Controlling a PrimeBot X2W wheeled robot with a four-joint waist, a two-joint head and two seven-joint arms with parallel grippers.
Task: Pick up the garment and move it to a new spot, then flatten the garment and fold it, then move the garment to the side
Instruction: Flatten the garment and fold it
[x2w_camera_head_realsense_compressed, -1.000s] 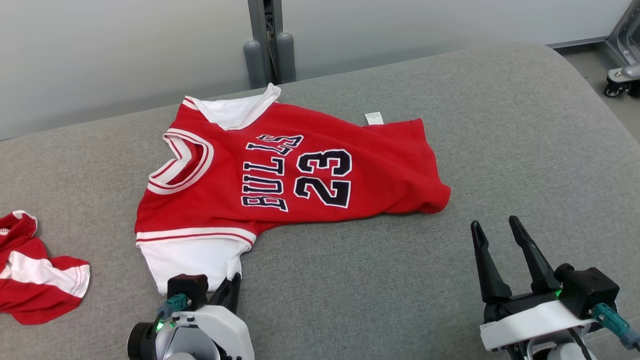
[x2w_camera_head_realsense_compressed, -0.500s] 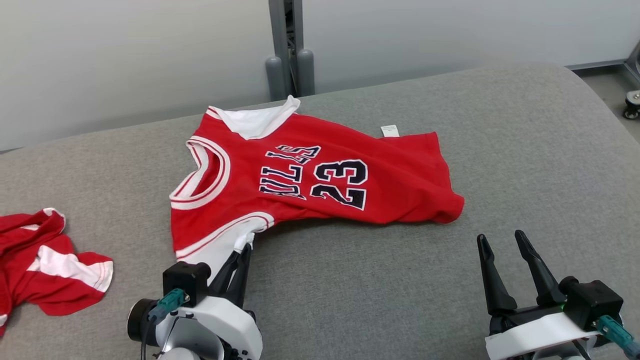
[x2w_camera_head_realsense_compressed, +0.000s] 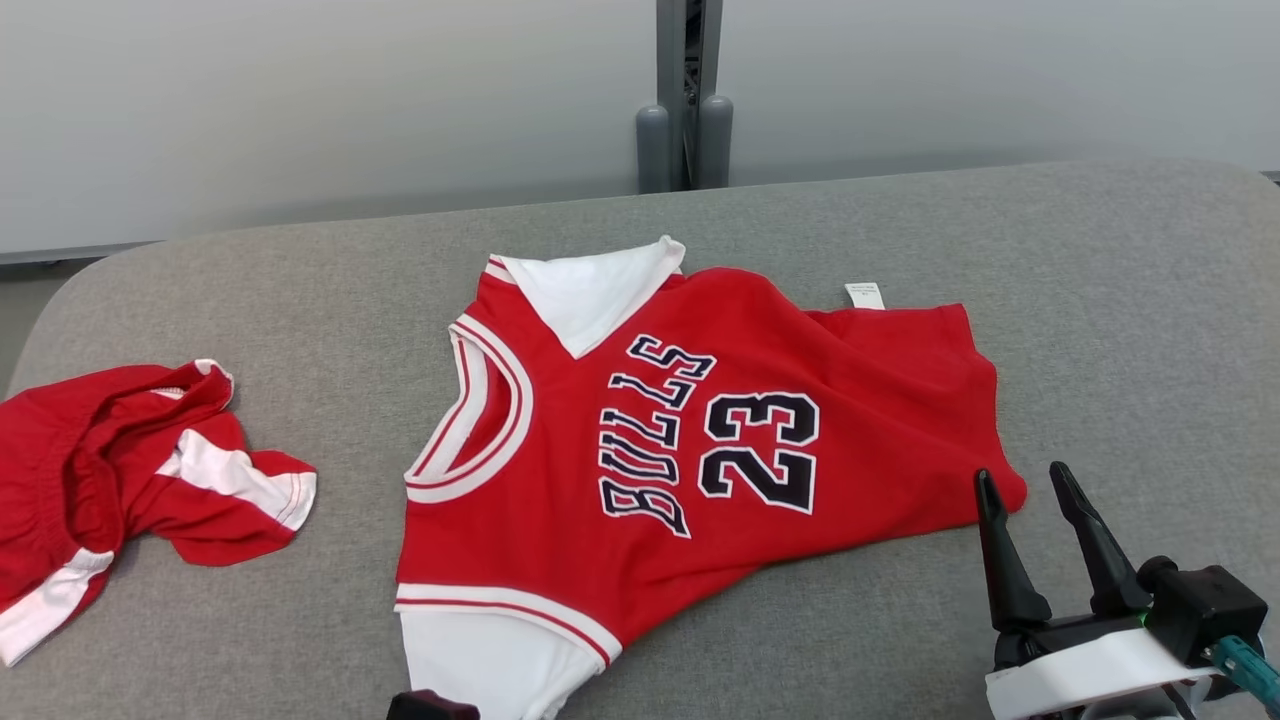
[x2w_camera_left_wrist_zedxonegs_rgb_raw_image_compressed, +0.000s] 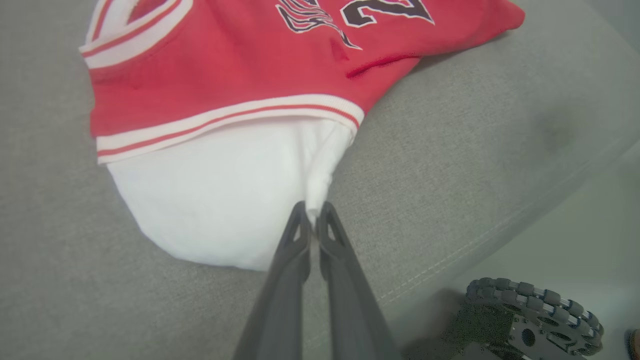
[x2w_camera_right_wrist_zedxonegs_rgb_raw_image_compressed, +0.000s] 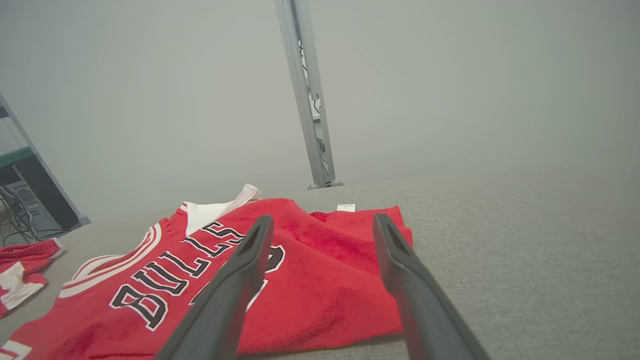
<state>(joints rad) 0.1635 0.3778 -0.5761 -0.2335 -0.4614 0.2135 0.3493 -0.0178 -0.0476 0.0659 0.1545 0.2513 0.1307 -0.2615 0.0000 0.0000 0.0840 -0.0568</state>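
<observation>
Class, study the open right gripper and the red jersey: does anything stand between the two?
Nothing visible does. The right gripper stands open beside the jersey, at its hem corner, with grey cushion around it. The other crumpled red garment lies far off, beyond the collar end.

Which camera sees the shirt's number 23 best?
Head view: the 23 shows whole on the red shirt. The left wrist view cuts it at the top edge; in the right wrist view a finger of the right hand covers most of it.
</observation>
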